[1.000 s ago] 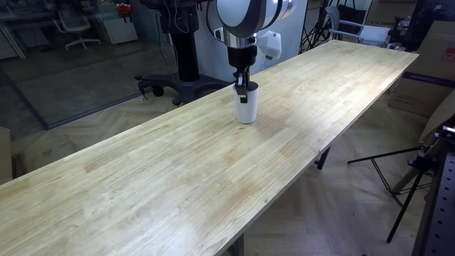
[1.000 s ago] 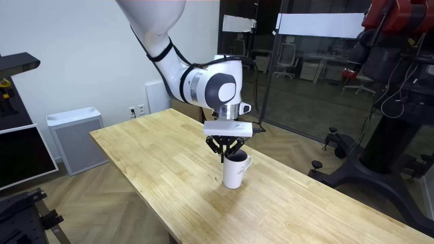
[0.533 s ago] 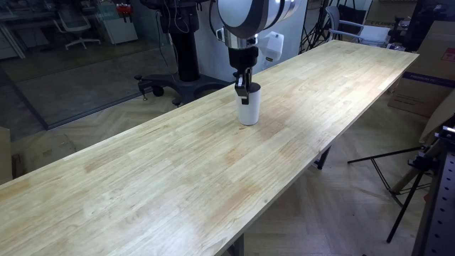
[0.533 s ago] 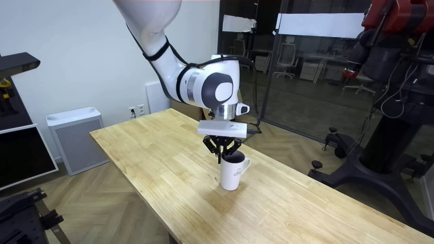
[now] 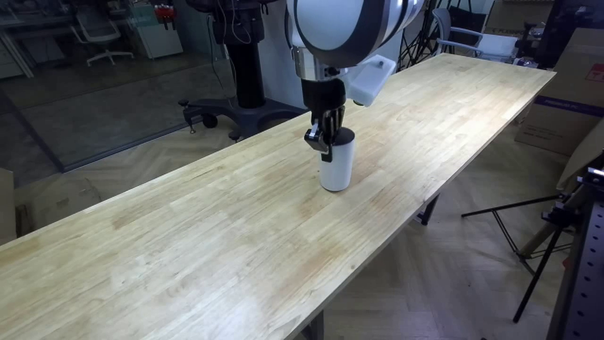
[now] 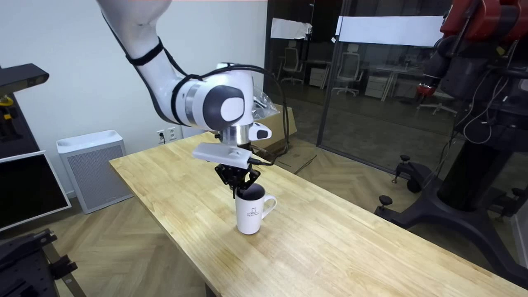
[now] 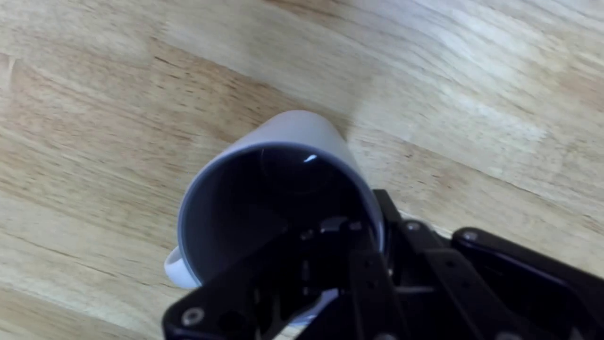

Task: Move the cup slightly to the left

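Note:
The cup point(image 5: 337, 171) is white with a dark inside. A handle and a small printed mark show on it in an exterior view point(image 6: 249, 218). It is near upright, slightly tilted; whether its base touches the wooden table point(image 5: 212, 236) is hard to tell. My gripper point(image 5: 330, 144) comes down from above and is shut on the cup's rim wall. In the wrist view point(image 7: 377, 226) one finger is inside the cup and one outside, with the wall between them. The inner fingertip is dark and hard to see. The handle lies at the lower left of the cup point(image 7: 302, 128) there.
The long table point(image 6: 350, 251) has open edges on both long sides. A dark wheeled stand point(image 6: 449, 206) is beyond one edge. An air purifier point(image 6: 97, 169) stands by the wall. A tripod point(image 5: 542, 255) stands on the floor off the other edge.
My gripper and the cup have moved together, leftward in an exterior view and nearer the camera in both. The arm has turned a little and the handle shows more. The grip has stayed shut.

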You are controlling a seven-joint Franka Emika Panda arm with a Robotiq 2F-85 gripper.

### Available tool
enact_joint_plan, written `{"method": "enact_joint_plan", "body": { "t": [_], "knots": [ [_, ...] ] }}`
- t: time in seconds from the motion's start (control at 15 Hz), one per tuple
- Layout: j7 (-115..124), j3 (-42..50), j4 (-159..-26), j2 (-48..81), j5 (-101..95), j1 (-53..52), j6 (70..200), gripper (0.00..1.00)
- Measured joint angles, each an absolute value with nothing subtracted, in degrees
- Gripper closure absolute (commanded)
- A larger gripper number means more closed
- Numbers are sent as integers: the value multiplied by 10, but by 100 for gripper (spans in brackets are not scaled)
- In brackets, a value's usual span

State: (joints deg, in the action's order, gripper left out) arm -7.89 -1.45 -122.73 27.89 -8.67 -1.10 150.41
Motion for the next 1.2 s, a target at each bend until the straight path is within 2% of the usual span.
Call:
{"method": "enact_joint_plan", "body": {
  "t": [0.33,1.07,1.13,1.2],
  "knots": [
    [3,-12,-1261,272,-75,-52,1577,98],
    [10,-13,-1257,267,-32,-54,1537,98],
    [10,-13,-1255,267,-31,-54,1531,86],
    [10,-13,-1254,267,-30,-53,1526,65]
  ]
}}
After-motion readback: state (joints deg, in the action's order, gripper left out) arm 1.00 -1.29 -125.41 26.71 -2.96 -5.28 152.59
